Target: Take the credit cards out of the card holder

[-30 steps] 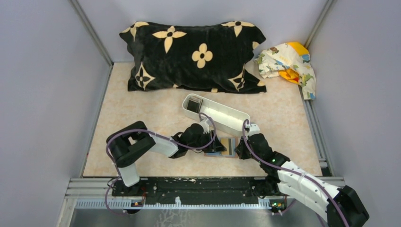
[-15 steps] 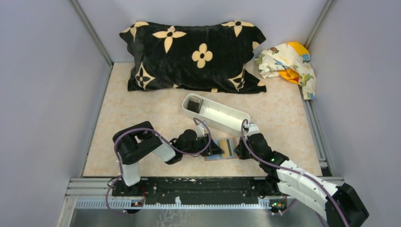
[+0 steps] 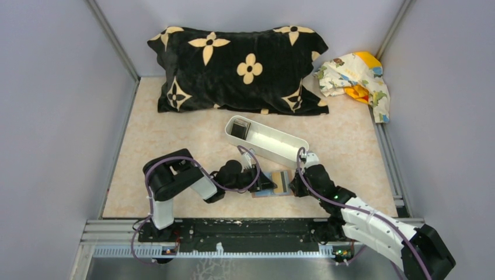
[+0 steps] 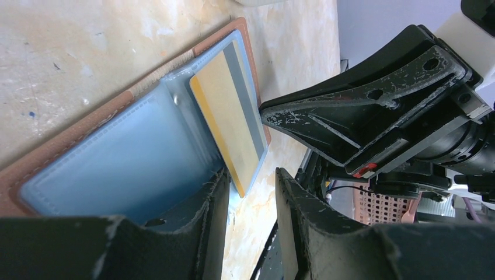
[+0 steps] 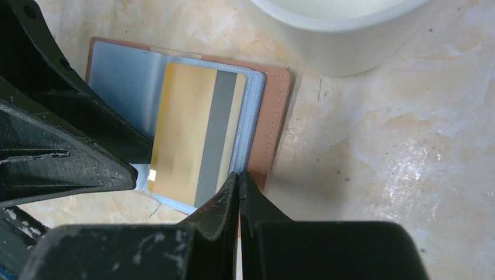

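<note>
where it lies open on the table (image 3: 175,134), card holder (image 5: 274,128) with one credit card (image 5: 195,137), set between both grippers, just in front of the white tray (image 3: 274,143).
card tan-yellow with grey stripe, seated in a light blue pocket, brown rim around. right gripper (image 5: 239,175): fingers pressed together, tip on the holder's edge beside the card. left gripper (image 4: 252,175): fingers spread, card corner in the gap. beyond: black flowered pillow (image 3: 239,64), patterned cloth (image 3: 356,76).

arms (image 3: 373,224): wht/blk shells | purple cables (image 3: 299,160) | left pincer (image 4: 251,182): scuffed blk
</note>
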{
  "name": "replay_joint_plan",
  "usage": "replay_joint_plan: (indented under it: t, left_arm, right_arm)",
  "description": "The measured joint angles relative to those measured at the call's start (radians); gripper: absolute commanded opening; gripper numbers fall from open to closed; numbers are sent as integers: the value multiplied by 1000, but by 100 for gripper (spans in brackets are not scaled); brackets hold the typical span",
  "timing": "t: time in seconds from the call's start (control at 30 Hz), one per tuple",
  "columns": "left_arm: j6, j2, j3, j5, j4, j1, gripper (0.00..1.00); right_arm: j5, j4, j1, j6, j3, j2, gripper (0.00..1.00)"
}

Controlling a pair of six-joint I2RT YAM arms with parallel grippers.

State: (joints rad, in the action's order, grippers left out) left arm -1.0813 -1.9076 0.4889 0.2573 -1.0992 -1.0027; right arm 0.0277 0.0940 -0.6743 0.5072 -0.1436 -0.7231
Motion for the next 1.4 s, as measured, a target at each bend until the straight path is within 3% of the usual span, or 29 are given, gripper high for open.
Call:
replay_joint_plan:
  t: [0.5,0.97,1.4]
  left_arm:
    - [-27,-23,-19,-15,-75,14,40]
    - [-57,-51,-72,-17,-152,24,0]
    - [-79,-68,-103,-3,-219,43,0]
  right_arm:
    - [18,-48,-40,8,0,-39,0]
    - [11,-63,-50,21,0,-51,0]
    - [17,-63,-50,47,0,-52,0]
